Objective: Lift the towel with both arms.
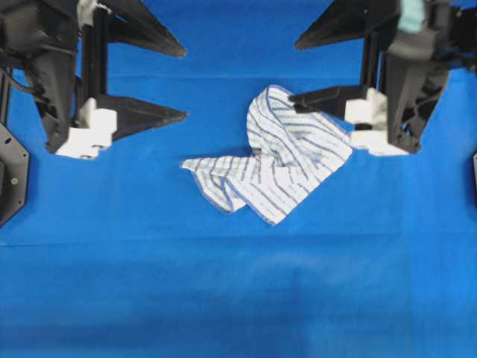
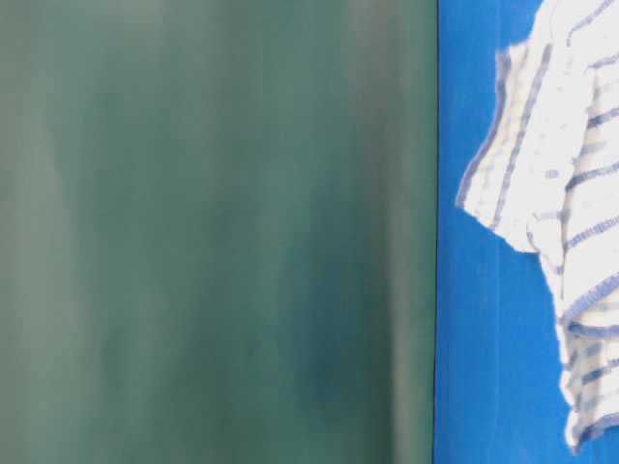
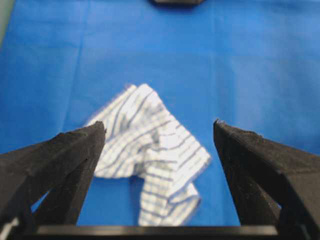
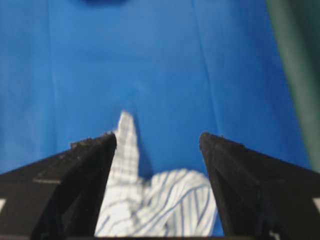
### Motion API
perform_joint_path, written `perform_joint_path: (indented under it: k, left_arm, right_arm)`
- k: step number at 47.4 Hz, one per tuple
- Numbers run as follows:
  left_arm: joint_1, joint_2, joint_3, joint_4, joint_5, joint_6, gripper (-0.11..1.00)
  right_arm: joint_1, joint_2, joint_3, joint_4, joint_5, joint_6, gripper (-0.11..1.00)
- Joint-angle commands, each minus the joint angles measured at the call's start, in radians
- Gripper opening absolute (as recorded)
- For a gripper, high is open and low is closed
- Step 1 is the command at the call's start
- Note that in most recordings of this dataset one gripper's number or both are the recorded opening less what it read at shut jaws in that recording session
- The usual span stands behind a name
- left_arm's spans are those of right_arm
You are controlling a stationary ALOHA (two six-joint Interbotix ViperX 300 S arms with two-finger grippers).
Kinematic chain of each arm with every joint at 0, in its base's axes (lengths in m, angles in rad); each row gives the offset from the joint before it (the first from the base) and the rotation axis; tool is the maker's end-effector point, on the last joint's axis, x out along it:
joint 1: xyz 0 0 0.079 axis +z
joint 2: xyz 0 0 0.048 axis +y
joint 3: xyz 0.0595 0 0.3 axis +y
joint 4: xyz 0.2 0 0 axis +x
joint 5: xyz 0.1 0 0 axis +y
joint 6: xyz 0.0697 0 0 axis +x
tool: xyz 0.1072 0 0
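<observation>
**Clearly nothing is gripped: the towel is lying crumpled and both grippers are standing wide**

Clearly the lift is not under way. The towel (image 1: pixel 272 160) is lying in a crumpled, folded heap on the blue cloth (image 1: pixel 223 291), a little right of the middle of the overhead view, with one corner trailing out to the left and another reaching up towards the right arm.

The left gripper (image 1: pixel 182 82) is hanging over bare blue cloth, well apart from the towel, its two black fingers spread wide with nothing between them. Its wrist view is showing the same: both fingertips (image 3: pixel 95 132) are framing the towel (image 3: pixel 150 155) from a distance, neither touching it.

The right gripper (image 1: pixel 298 71) is also spread wide and holding nothing. One of its fingers is crossing the upper corner of the towel in the overhead view; it is passing well above the fabric, not touching it. In its wrist view the towel (image 4: pixel 155 205) is sitting between and beneath the open fingers (image 4: pixel 100 150).

Judging from this, the whole task is remaining: each gripper is needing to come down on its own side of the towel, pinch the thin fabric, and then both are needing to rise together.
</observation>
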Motion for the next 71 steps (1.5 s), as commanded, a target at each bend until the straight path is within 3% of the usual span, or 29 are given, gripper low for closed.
perform_joint_path:
  k: [1,19,35,48,71]
  left_arm:
    - [-0.005,0.002,0.025,0.0,-0.031,-0.002,0.92]
    - [-0.043,0.094,0.261,-0.002,-0.249,-0.003,0.92]
    - [-0.078,0.249,0.362,-0.003,-0.423,-0.005,0.92]
    - [-0.129,0.443,0.374,-0.003,-0.597,-0.005,0.92]
    - [-0.127,0.655,0.382,-0.005,-0.729,-0.003,0.92]
  right_arm:
    - [0.002,-0.015,0.025,-0.002,-0.021,0.012,0.68]
    - [0.034,-0.003,0.305,0.003,-0.224,0.13,0.68]
    - [0.101,0.121,0.497,0.003,-0.468,0.232,0.67]
    - [0.109,0.29,0.554,0.008,-0.615,0.255,0.67]
    - [0.121,0.462,0.612,0.012,-0.796,0.255,0.67]
